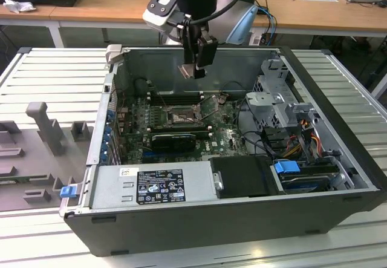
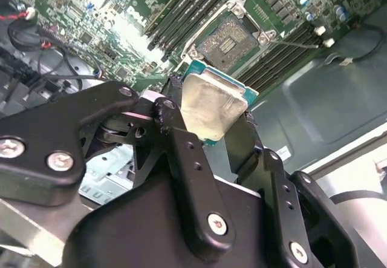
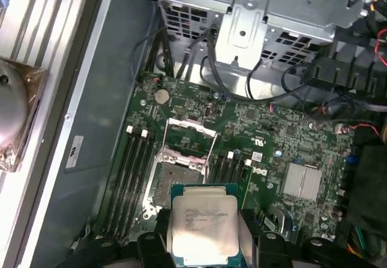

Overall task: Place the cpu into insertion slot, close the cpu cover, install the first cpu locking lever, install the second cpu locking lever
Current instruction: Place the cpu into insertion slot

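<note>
In the exterior view my gripper [image 1: 196,68] hangs above the open computer case, shut on the cpu [image 1: 192,71]. Both wrist views show the silver-topped cpu [image 2: 211,107] [image 3: 202,224] held flat by its edges between the black fingers [image 2: 175,123]. Below it, clear of the chip, lies the insertion slot [image 3: 175,180] [image 2: 228,38] [image 1: 181,118] in the green board, with its contact field bare. The cpu cover [image 3: 190,136] stands swung up at the slot's right side in the exterior view. A thin wire lever [image 2: 296,43] sticks out beside the slot.
Long black memory slots [image 3: 136,177] flank the socket. A black card [image 1: 173,140] lies in front of it and a grey power supply [image 1: 151,186] sits at the case front. A metal drive cage [image 1: 281,98] with cables fills the exterior view's right. Grey fixtures [image 1: 45,123] stand outside the case.
</note>
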`<state>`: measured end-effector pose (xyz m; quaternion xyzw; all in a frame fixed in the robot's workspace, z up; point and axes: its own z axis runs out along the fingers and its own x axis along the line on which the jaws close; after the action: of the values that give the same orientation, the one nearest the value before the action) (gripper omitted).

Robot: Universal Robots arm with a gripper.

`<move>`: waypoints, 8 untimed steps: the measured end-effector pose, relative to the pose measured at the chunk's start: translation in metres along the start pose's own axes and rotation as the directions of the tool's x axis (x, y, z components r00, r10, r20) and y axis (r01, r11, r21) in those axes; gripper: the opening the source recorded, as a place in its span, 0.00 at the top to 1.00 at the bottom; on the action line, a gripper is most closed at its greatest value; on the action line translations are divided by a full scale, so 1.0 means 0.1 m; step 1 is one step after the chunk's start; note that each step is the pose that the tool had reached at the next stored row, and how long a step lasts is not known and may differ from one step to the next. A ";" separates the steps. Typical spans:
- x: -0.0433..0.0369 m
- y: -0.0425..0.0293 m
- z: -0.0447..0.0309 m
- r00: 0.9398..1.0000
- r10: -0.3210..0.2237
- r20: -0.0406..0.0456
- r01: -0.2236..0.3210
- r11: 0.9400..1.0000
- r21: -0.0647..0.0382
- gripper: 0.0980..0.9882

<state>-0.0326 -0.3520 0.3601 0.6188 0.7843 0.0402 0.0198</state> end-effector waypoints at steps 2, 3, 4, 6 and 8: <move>0.000 0.000 0.003 0.999 0.049 0.004 -0.049 0.999 -0.001 0.52; 0.000 0.000 0.003 0.998 0.064 0.006 -0.064 0.998 -0.001 0.52; 0.000 0.000 0.004 0.997 0.077 0.007 -0.077 0.997 -0.002 0.52; 0.000 -0.001 0.006 0.994 0.109 0.010 -0.109 0.994 -0.003 0.52; 0.000 -0.001 0.013 0.986 0.165 0.014 -0.165 0.986 -0.004 0.52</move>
<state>-0.0326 -0.3520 0.3588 0.6820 0.7300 0.0383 0.0231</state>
